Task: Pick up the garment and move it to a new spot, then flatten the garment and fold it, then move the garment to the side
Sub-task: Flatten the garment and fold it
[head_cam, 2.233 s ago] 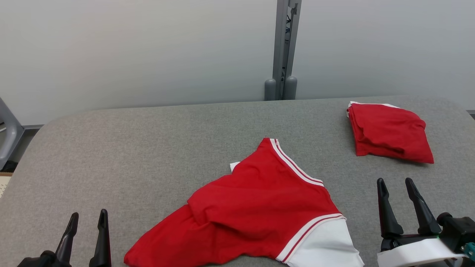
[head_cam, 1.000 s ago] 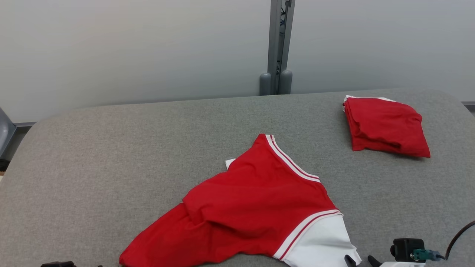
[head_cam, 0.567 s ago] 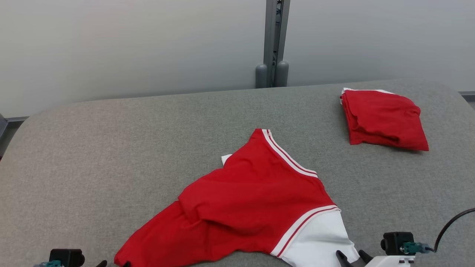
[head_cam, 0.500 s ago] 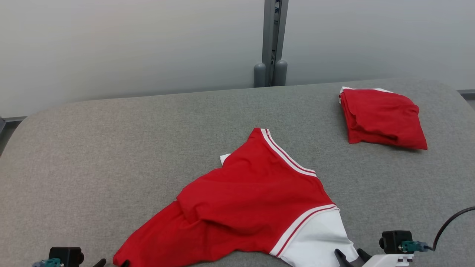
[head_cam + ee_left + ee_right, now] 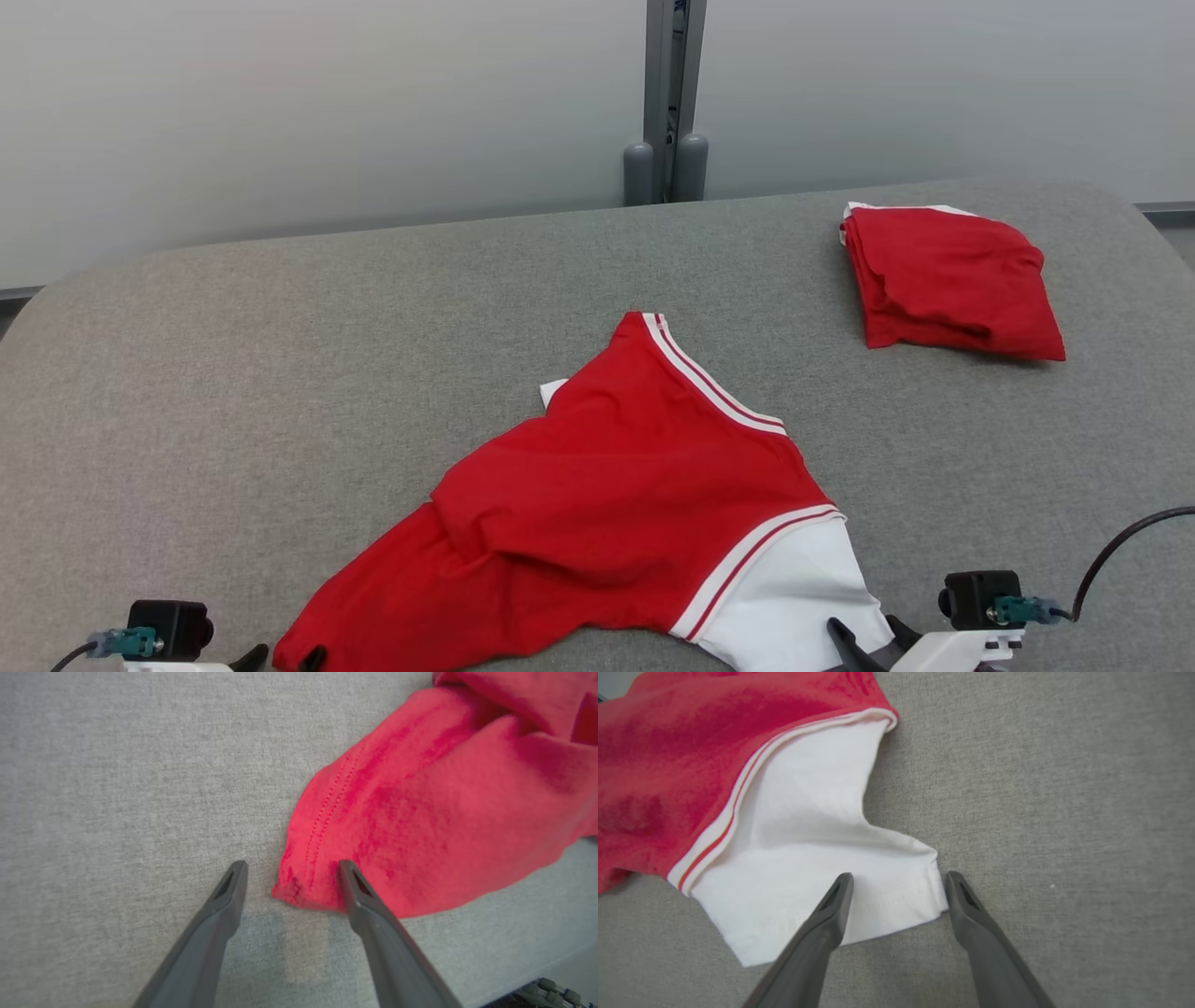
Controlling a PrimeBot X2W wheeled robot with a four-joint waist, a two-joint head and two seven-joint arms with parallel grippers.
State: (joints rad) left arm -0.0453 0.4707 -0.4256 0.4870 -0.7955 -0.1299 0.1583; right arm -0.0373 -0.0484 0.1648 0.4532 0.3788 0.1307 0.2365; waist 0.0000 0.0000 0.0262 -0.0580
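Two red pieces of clothing lie on the grey, felt-like surface (image 5: 280, 355). The garment (image 5: 616, 504) sprawls unfolded and rumpled at the middle, close to the front edge. It has white striped trim and a white sleeve (image 5: 794, 607) at its near right end. A folded red stack (image 5: 948, 280) sits well apart from it at the far right. The left tool (image 5: 292, 865) is spread wide and pinches nothing. In its wrist view the two dark fingers straddle the garment's stitched red corner. The finger on that view's right is over the cloth and the other is over bare surface, and it cannot be told whether either presses down. The right tool (image 5: 899, 876) is also spread wide and empty, and it straddles the outer corner of the white sleeve. In its wrist view the finger on the left is over the white cloth, and the finger on the right is over bare surface just beside the sleeve's hem. In the head view the fingertips of both tools rise from the bottom edge, the left pair at the red corner and the right pair at the sleeve. Behind the surface stand a pale wall (image 5: 280, 121) and a grey upright post (image 5: 665, 93).
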